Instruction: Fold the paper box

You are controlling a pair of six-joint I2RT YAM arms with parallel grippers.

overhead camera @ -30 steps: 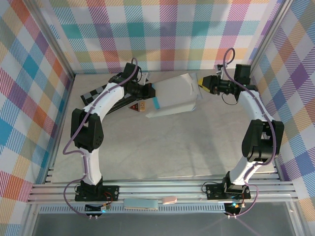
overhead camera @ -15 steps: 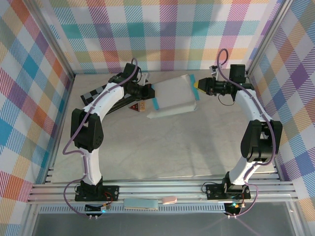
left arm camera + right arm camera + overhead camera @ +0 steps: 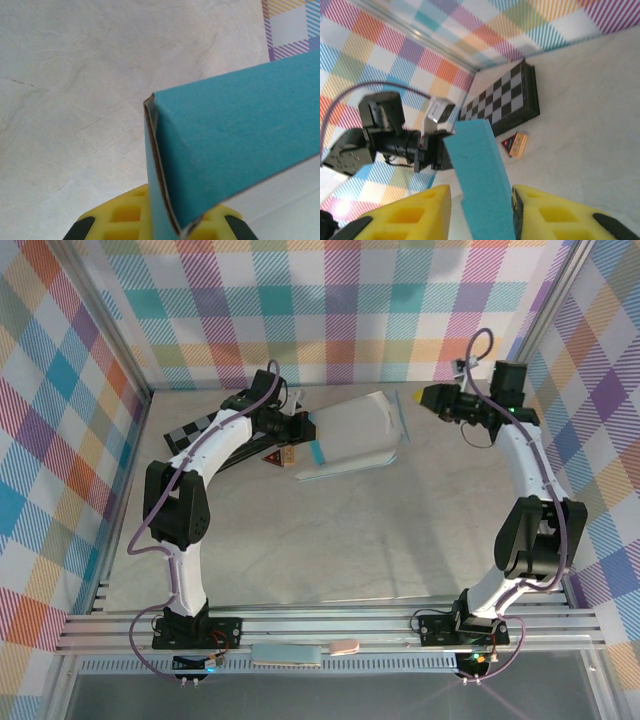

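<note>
Two pincers at work mid-fold: my left pincer (image 3: 160, 227) clamps an edge of the paper box (image 3: 350, 430) just right of the checkerboard (image 3: 195, 428), my right pincer (image 3: 480, 210) half-open at its far flap, which I judge needs tucking in next.

A black-and-grey checkerboard (image 3: 195, 428) lies flat at the far left of the pale, marbled surface (image 3: 340, 530), close to the plaid back wall (image 3: 340, 300). Just in front of its near corner sits a small orange-brown packet (image 3: 280, 457) with a red triangle on its dark end. On the front rail rest a pale blue strip (image 3: 287, 654) and a pink piece (image 3: 344, 647), side by side.
</note>
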